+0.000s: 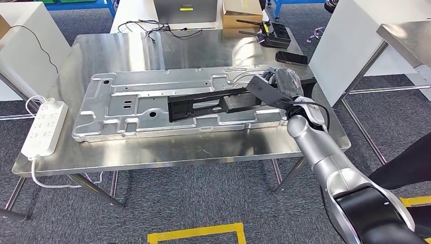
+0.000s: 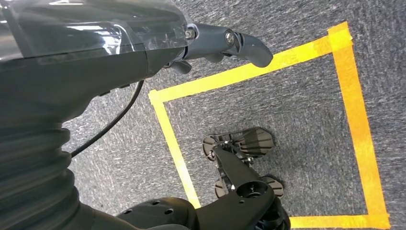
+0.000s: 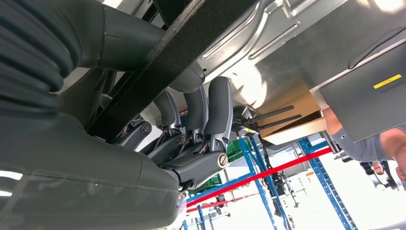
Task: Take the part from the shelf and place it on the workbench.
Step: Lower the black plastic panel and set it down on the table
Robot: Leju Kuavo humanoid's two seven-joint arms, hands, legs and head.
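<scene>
On workbench (image 1: pixel 152 152), right hand (image 1: pixel 282 84) grips black part (image 1: pixel 213 104)

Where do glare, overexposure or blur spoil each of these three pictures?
Head view: ceiling lights glare off the steel workbench. Right wrist view: the background beyond the right robot hand is blown out white. Left wrist view: evenly lit, with the left robot hand sharp.

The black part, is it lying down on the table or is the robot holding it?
The robot is holding it: the black part is tilted over the silver metal panel, while the right hand grips its raised end, fingers wrapped around it.
</scene>
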